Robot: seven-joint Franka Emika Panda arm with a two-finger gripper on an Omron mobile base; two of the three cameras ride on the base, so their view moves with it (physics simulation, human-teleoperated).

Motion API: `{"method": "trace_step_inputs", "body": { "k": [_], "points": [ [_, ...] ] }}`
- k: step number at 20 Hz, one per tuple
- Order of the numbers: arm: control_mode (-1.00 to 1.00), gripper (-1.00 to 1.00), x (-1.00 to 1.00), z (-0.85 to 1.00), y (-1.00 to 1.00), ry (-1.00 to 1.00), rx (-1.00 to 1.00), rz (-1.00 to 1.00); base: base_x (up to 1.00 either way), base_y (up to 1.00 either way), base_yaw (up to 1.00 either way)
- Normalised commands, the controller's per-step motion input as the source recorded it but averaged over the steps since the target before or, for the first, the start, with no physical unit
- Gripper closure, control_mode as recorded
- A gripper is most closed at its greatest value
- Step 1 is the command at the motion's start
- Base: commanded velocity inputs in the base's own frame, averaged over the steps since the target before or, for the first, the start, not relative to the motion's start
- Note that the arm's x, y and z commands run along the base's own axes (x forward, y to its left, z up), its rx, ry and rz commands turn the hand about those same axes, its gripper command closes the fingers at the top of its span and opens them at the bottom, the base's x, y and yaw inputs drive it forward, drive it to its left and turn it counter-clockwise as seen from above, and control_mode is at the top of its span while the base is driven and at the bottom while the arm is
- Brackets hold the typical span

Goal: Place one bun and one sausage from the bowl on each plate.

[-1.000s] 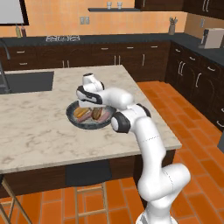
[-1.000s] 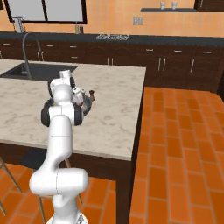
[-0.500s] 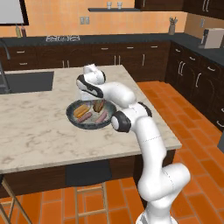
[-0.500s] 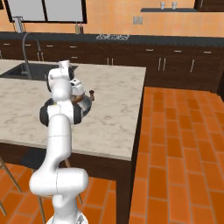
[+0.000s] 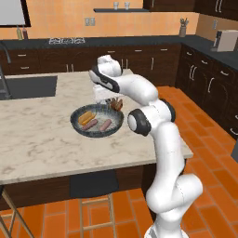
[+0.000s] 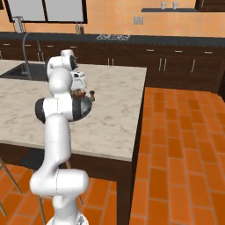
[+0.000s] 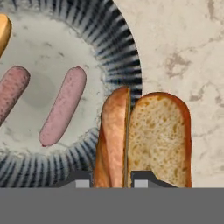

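Counter (image 7: 183, 48); bun (image 7: 144, 135) lengthwise along tool (image 7: 111, 181)

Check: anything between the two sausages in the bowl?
No. In the hand view, bare bowl floor separates the left sausage and right sausage; they lie apart.

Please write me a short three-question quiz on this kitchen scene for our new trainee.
1. True or false: the gripper is shut on a bun.
2. How many sausages lie in the bowl in the hand view?
3. Multiple choice: in the hand view, where is the held bun? A) flat on the bowl's floor B) raised over the bowl's rim and the marble counter C) on a plate

Key:
1. True.
2. Two.
3. B.
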Motion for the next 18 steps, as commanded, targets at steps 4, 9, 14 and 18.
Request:
{"method": "trace_step_inputs", "body": {
  "k": [4, 9, 14, 18],
  "points": [
    [-1.0, 1.0, 0.32, -0.01, -0.31, -0.23, 0.22, 0.04, 0.0, 0.0, 0.0],
    [-1.0, 1.0, -0.07, -0.53, -0.83, -0.4, 0.2, 0.24, 0.0, 0.0, 0.0],
    [-1.0, 1.0, -1.0, 0.13, -0.12, -0.13, 0.1, 0.14, 0.0, 0.0, 0.0],
    [-1.0, 1.0, -1.0, 0.48, 0.0, -0.01, 0.09, 0.0, 0.0, 0.0, 0.0]
  ]
}}
